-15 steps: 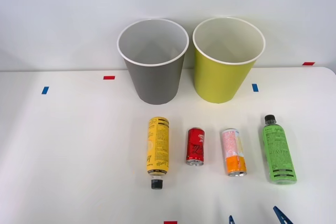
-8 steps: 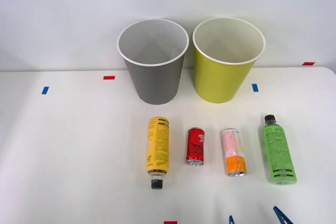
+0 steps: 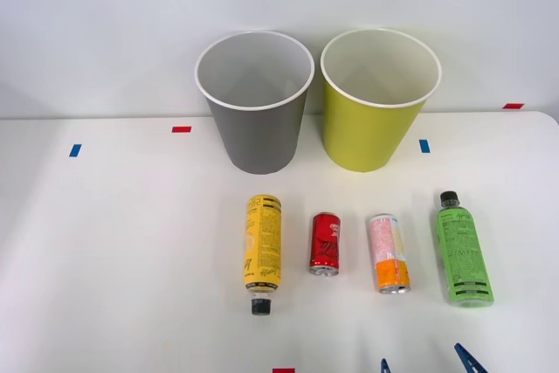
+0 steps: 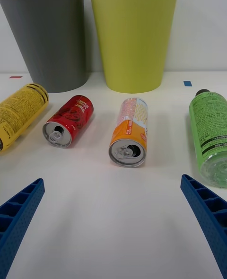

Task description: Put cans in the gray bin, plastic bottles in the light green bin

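Observation:
Four containers lie in a row on the white table: a yellow plastic bottle (image 3: 262, 247) (image 4: 16, 113), a short red can (image 3: 325, 243) (image 4: 68, 119), a pink-and-orange can (image 3: 388, 252) (image 4: 130, 131) and a green plastic bottle (image 3: 463, 252) (image 4: 213, 134). Behind them stand the gray bin (image 3: 254, 100) (image 4: 49, 38) and, to its right, the light green bin (image 3: 377, 98) (image 4: 133, 33), both upright. My right gripper (image 3: 425, 362) (image 4: 113, 222) sits at the table's near edge, open and holding nothing, with the pink-and-orange can just ahead of its blue fingers (image 4: 208, 213).
Small red tape marks (image 3: 182, 129) and blue tape marks (image 3: 75, 150) dot the table. A pale wall rises right behind the bins. Bare table stretches to the left of the yellow bottle.

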